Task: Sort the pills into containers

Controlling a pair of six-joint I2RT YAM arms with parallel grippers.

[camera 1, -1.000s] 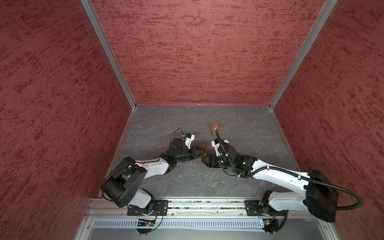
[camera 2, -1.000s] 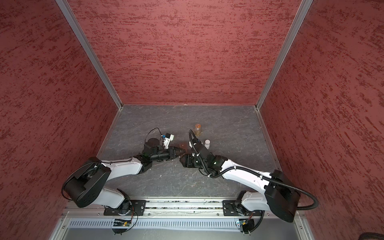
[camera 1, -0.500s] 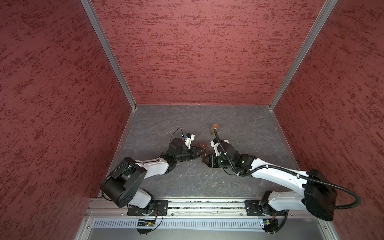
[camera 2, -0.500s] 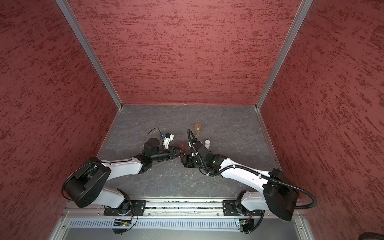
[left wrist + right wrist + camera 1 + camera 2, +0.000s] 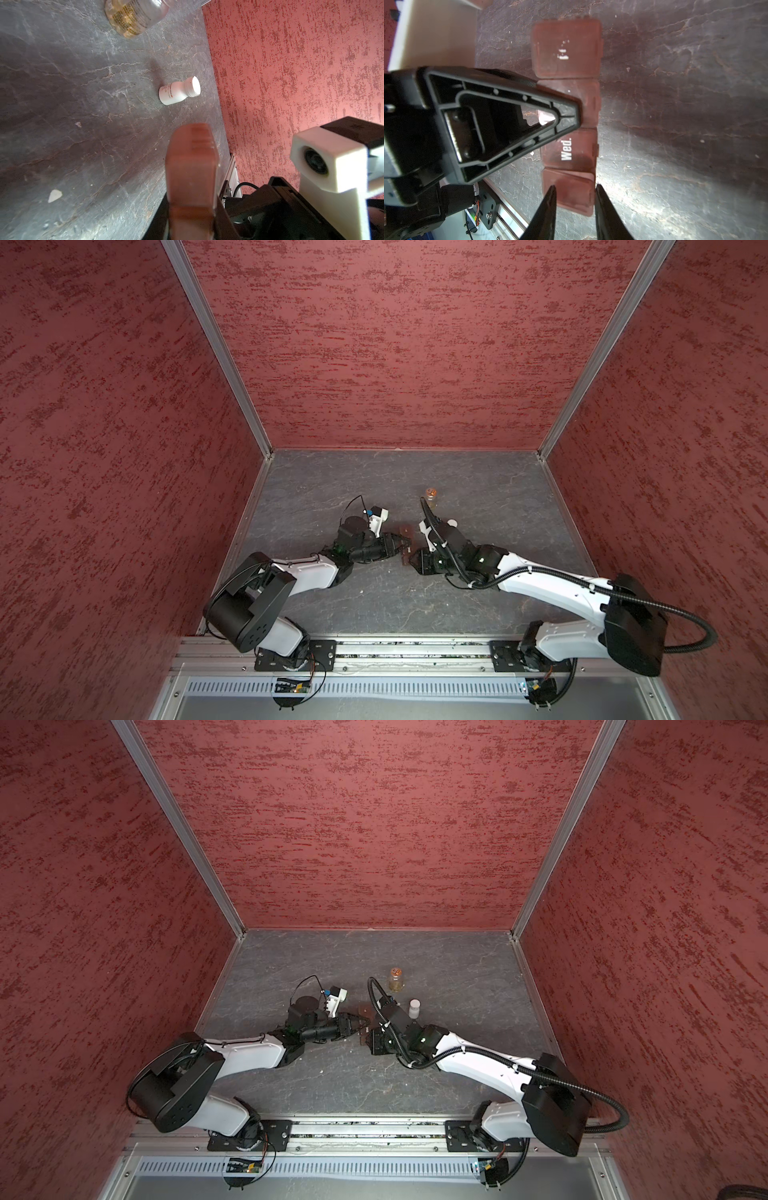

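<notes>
Nothing has shifted on the left: the left gripper [image 5: 404,548] stays closed, its tips gripping the weekly pill box [image 5: 569,149], which is held above the table between the arms. The right gripper [image 5: 575,187] has narrowed its jaws onto the box's end compartment [image 5: 569,199], likely bracing it so a lid can be opened before any sorting.

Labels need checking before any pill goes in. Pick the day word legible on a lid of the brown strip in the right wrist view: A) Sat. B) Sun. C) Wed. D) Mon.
C: white letters spell Wed. on one lid of the containers strip, next to the end lid framed by the right hand.
</notes>
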